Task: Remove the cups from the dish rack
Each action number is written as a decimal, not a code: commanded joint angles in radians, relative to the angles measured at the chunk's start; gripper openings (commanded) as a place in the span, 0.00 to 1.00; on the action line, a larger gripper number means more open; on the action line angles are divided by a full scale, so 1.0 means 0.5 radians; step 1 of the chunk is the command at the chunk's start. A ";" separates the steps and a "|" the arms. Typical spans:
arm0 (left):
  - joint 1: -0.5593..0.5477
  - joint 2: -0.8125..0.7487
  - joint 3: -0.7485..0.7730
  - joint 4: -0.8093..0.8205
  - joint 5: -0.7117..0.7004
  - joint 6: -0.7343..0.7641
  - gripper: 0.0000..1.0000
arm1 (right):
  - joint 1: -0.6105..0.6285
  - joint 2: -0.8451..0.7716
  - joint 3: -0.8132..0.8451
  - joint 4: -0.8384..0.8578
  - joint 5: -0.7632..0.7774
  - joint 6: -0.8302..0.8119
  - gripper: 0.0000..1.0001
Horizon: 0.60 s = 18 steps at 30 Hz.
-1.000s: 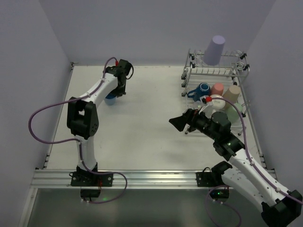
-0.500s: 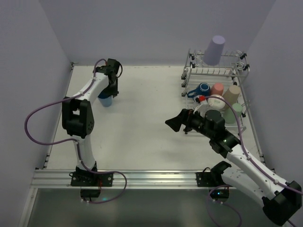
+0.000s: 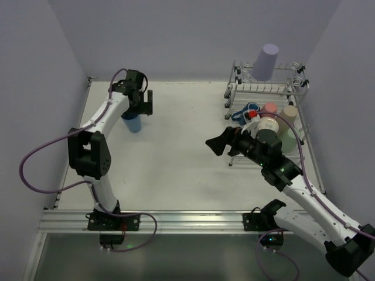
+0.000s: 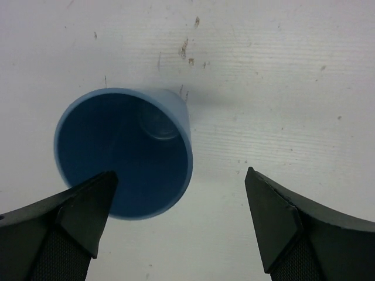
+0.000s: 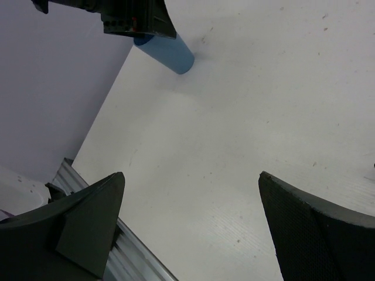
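Note:
A light-blue tumbler (image 3: 133, 124) stands upright on the table at the back left. In the left wrist view I look into this tumbler (image 4: 123, 153) from above. My left gripper (image 4: 180, 174) hangs over it, open and holding nothing, its left finger (image 4: 82, 211) overlapping the rim. The dish rack (image 3: 291, 88) stands at the back right with a lavender tumbler (image 3: 266, 61) on its upper tier. A dark-blue mug (image 3: 250, 110), a pink cup (image 3: 270, 108) and a beige cup (image 3: 289, 112) sit on the lower tier. My right gripper (image 3: 214, 144) hovers open and empty just left of the rack.
The white table (image 3: 176, 158) is walled by lavender panels on three sides. A metal rail (image 3: 176, 220) runs along the near edge. The right wrist view shows bare table under my open right gripper (image 5: 190, 175) and the light-blue tumbler (image 5: 167, 54) far off.
My left gripper has opened and let go of the light-blue tumbler, which now stands free. The right arm has shifted slightly toward the rack, still open.

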<state>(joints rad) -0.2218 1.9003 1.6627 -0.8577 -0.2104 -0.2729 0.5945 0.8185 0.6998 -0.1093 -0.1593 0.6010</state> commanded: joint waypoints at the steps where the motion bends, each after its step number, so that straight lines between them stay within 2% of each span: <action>1: 0.002 -0.305 -0.009 0.114 0.102 0.055 1.00 | 0.007 0.029 0.195 -0.085 0.064 -0.107 0.99; 5: -0.007 -0.517 0.022 0.224 0.114 0.012 1.00 | 0.004 0.072 0.422 -0.244 0.208 -0.263 0.97; 7: -0.044 -0.743 -0.033 0.322 0.196 0.003 1.00 | -0.011 0.118 0.530 -0.306 0.403 -0.346 0.97; 9: -0.087 -0.934 -0.241 0.582 0.407 0.000 1.00 | -0.078 0.167 0.726 -0.382 0.511 -0.447 0.97; 10: -0.151 -1.130 -0.336 0.757 0.497 -0.006 1.00 | -0.121 0.237 0.793 -0.407 0.551 -0.478 0.97; 14: -0.351 -1.511 -0.723 0.973 0.623 -0.049 1.00 | -0.421 0.461 1.222 -0.505 0.652 -0.588 0.97; 18: -0.412 -1.861 -1.271 1.188 0.963 -0.092 1.00 | -0.572 0.731 1.585 -0.576 0.815 -0.711 0.99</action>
<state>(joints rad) -0.4240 1.0126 1.1809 -0.3595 0.1040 -0.2955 0.3397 1.1114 1.3781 -0.3496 0.1410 0.3340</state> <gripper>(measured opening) 0.997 0.987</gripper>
